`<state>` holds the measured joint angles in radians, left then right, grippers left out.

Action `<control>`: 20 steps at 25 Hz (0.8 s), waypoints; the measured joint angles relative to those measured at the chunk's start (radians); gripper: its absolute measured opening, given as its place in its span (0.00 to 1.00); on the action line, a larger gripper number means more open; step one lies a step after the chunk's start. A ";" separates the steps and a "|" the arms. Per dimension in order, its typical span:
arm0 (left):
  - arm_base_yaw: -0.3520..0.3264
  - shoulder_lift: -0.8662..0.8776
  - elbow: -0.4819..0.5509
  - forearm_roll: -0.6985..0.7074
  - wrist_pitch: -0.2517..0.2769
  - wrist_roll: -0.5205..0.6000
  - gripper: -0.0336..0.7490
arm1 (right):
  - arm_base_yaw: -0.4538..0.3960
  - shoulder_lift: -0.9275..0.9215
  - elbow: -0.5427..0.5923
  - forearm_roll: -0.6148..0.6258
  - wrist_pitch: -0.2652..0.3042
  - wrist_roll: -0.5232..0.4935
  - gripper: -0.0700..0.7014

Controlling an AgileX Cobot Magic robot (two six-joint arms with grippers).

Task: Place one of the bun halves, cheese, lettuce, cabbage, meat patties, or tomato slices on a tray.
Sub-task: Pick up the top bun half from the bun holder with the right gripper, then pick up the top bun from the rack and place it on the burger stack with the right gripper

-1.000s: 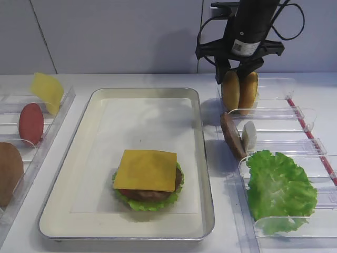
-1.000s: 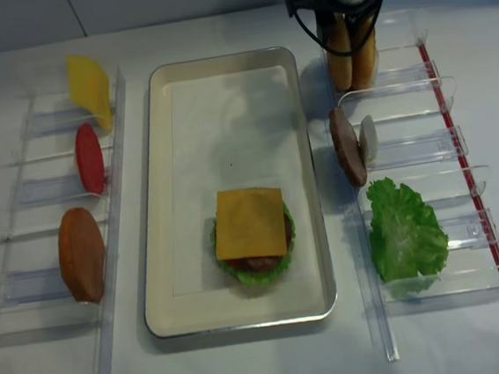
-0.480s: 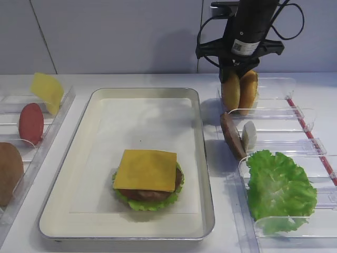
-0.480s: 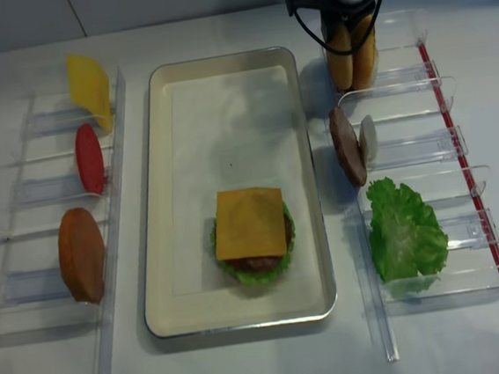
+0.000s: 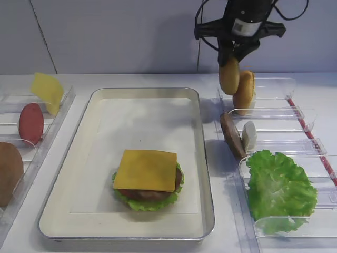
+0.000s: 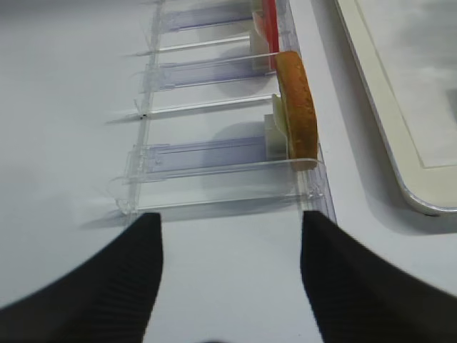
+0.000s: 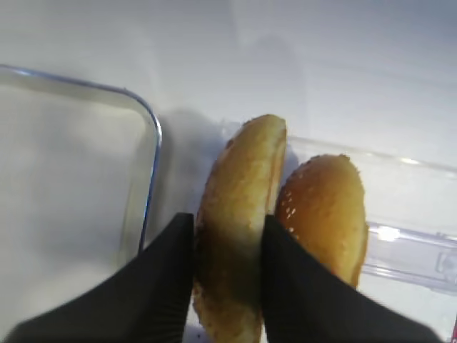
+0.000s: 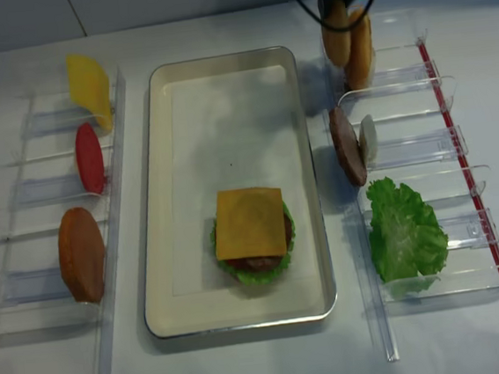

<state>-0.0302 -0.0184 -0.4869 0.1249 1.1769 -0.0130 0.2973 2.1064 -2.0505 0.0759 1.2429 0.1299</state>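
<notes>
My right gripper point(image 5: 230, 59) point(image 7: 228, 223) is shut on a golden-brown bun half point(image 5: 229, 77) point(image 7: 239, 214), held on edge above the clear holder. A second bun half point(image 5: 245, 90) point(image 7: 325, 214), dotted with sesame seeds, stays upright in that holder, just right of the held one. The silver tray point(image 5: 202, 158) point(image 8: 156, 205) lies in the middle. On it sits a stack of lettuce, tomato and patty topped by cheese point(image 5: 147, 169). My left gripper point(image 6: 230, 221) hangs open over bare table, with nothing between its fingers, near a brown patty point(image 6: 296, 107).
Left holders carry a cheese slice point(image 5: 46, 90), a tomato slice point(image 5: 31, 122) and a brown patty point(image 5: 8, 171). Right holders carry a meat patty point(image 5: 231, 135), a small white piece point(image 5: 248, 136) and lettuce point(image 5: 279, 187). A red strip point(image 5: 310, 137) runs along the right rack.
My right gripper has shut on the left bun half and lifted it out of its holder. The sesame bun half stays behind. Nothing else moved.
</notes>
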 joint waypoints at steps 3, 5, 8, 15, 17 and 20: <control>0.000 0.000 0.000 0.000 0.000 0.000 0.57 | 0.000 0.000 -0.074 0.007 0.004 -0.002 0.41; 0.000 0.000 0.000 0.000 0.000 0.000 0.57 | 0.000 0.000 -0.118 0.030 0.004 -0.010 0.41; 0.000 0.000 0.000 0.000 0.000 0.000 0.57 | 0.000 0.000 -0.166 0.071 0.008 -0.026 0.40; 0.000 0.000 0.000 0.000 0.000 0.000 0.57 | 0.000 -0.014 -0.154 0.118 0.014 -0.070 0.40; 0.000 0.000 0.000 0.000 0.000 0.000 0.57 | 0.000 -0.037 -0.131 0.130 0.016 -0.088 0.40; 0.000 0.000 0.000 0.000 0.000 0.000 0.57 | 0.000 -0.102 -0.061 0.134 0.016 -0.114 0.40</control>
<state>-0.0302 -0.0184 -0.4869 0.1249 1.1769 -0.0130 0.2973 2.0049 -2.1119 0.2098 1.2589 0.0162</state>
